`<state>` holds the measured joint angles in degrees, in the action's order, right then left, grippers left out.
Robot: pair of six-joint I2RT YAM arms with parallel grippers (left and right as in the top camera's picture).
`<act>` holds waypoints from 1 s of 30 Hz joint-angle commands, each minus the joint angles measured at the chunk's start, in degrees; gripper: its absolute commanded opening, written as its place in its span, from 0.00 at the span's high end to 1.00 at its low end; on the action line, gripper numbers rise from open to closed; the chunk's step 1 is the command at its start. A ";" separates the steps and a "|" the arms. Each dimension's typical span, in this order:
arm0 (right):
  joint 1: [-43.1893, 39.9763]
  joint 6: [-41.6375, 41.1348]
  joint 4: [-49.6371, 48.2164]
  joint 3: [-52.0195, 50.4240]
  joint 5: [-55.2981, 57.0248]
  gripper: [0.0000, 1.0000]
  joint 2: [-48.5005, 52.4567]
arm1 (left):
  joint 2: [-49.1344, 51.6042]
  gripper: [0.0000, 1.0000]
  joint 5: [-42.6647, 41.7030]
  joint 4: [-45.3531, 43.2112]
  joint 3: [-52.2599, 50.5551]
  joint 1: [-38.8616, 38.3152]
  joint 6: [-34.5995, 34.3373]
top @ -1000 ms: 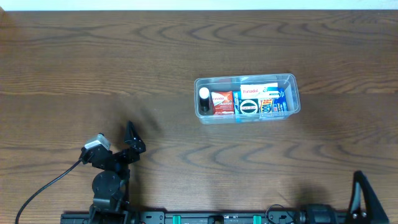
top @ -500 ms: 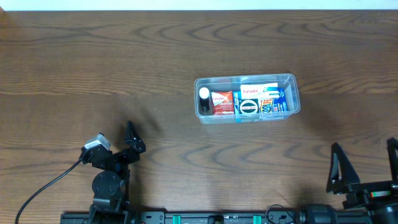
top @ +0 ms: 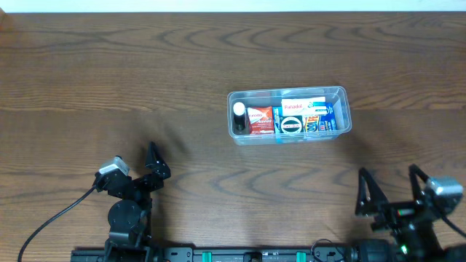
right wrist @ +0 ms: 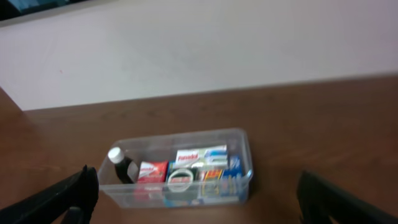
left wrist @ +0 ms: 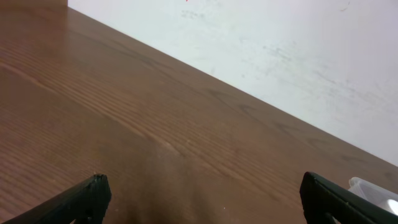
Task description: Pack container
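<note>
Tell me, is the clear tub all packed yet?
Looks nearly done: the container already holds a small bottle and several boxes. Nothing is in hand: the left pincer and right pincer are both open and empty. I see nothing else waiting to go in, so little seems left.

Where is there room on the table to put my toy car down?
The table is bare everywhere left of the container, and in front of it, down to the left gripper and right gripper. Inside the container it is crowded: boxes and a bottle fill it.

The left arm [top: 125, 215] and right arm [top: 408, 227] are black with grey cameras [top: 111, 169]; a black cable [top: 52, 218] hangs off the left.
</note>
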<state>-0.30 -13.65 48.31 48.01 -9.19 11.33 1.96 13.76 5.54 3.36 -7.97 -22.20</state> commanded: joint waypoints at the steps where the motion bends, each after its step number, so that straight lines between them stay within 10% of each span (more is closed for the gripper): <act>1: 0.48 -4.61 -1.97 -5.27 -0.24 0.01 -0.35 | 0.15 0.02 0.87 0.55 -1.66 0.28 0.98; 30: 0.46 -11.19 -33.97 -38.91 0.76 0.01 -0.31 | 0.15 0.02 0.87 0.55 -1.68 0.28 0.98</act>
<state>-0.30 -23.33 15.46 10.37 -9.21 11.35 2.00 13.74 5.54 3.36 -7.97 -22.20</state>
